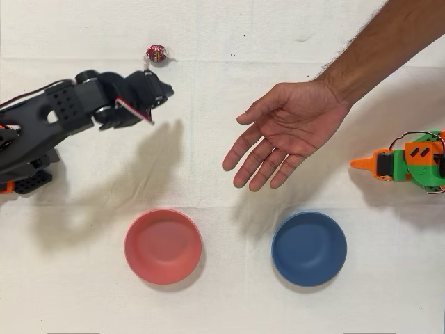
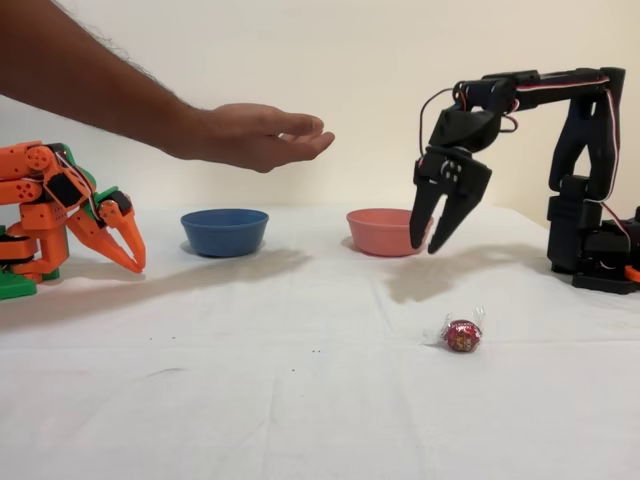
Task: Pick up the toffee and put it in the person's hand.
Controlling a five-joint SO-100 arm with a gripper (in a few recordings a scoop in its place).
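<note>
The toffee [image 1: 156, 53] [image 2: 461, 335], a small round candy in a shiny magenta-red wrapper, lies on the white cloth. My black gripper [image 1: 157, 101] [image 2: 428, 247] hangs above the cloth with its fingers pointing down and spread open, nothing between them. In the overhead view it is a little below the toffee; in the fixed view it is raised behind and slightly left of it. The person's hand [image 1: 285, 132] [image 2: 258, 135] is held palm up in the air, fingers spread, well away from my gripper.
A pink bowl [image 1: 163, 245] [image 2: 381, 231] and a blue bowl [image 1: 309, 248] [image 2: 224, 231] stand on the cloth. The idle orange arm [image 1: 407, 161] [image 2: 60, 215] rests at the far side, opposite my arm's base [image 2: 590, 250].
</note>
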